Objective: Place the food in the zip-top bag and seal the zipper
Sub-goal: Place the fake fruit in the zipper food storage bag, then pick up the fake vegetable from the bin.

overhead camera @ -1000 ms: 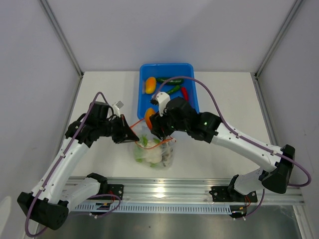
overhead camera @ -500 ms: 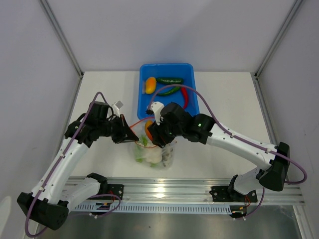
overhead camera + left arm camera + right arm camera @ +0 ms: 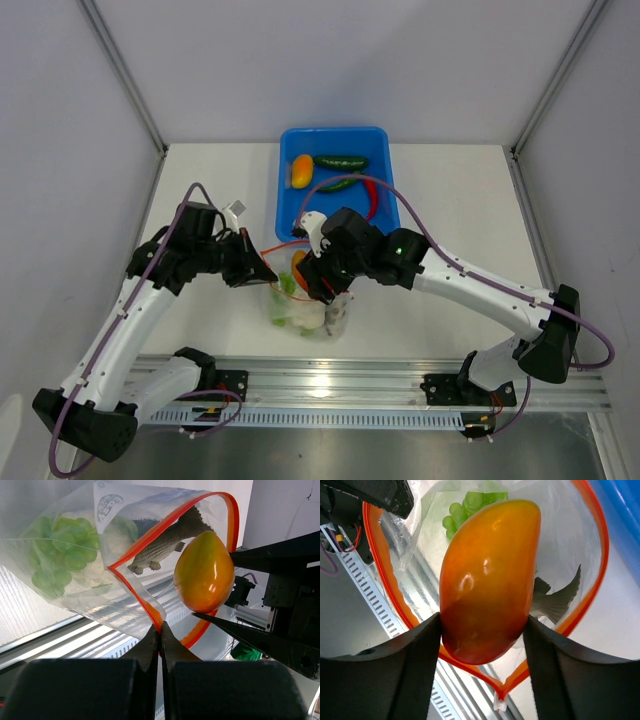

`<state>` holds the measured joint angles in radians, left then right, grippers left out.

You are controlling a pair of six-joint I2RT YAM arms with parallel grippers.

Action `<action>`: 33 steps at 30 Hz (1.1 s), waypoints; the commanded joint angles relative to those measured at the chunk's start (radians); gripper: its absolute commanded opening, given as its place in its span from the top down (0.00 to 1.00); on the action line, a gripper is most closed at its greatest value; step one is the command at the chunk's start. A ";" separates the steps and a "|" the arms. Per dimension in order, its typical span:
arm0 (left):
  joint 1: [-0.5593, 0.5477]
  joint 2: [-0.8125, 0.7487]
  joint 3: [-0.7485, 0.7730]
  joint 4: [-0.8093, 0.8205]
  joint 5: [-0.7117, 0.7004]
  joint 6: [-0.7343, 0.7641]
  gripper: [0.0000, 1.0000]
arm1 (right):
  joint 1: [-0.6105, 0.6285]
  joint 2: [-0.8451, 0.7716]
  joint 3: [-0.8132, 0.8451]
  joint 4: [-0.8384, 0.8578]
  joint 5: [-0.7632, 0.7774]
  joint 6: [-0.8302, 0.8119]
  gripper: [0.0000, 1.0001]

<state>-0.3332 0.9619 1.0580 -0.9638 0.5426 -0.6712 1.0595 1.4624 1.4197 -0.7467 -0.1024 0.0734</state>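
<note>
Red-orange fruit [image 3: 487, 580] being let go at the mouth of the zip-top bag [image 3: 300, 312]

The jaws of the right arm [image 3: 480, 285] are opening at the two sides of the fruit. The fruit is seen within the outline of the open zipper [image 3: 374, 550]; whether it is past the rim cannot be told. The jaws of the left arm [image 3: 125, 320] are pressed together on the zipper strip at one corner of the mouth, which gapes wide. Inside the bag a grey fish [image 3: 160, 547] and a green knobbly piece [image 3: 65, 545] are visible. The bag is stood on the counter [image 3: 450, 200] just in front of the blue tub [image 3: 288, 205], in which an orange-yellow pepper [image 3: 301, 170], two green chilies [image 3: 341, 161] and a red chili [image 3: 372, 198] are lying
</note>
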 commanded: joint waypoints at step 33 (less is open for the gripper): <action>0.003 -0.034 0.013 0.004 0.010 0.030 0.99 | -0.452 0.490 0.680 0.009 0.383 0.178 0.06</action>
<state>-0.3332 0.9363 1.0607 -0.9825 0.5346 -0.6540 0.6472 1.8484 2.0159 -0.6579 0.2657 0.2020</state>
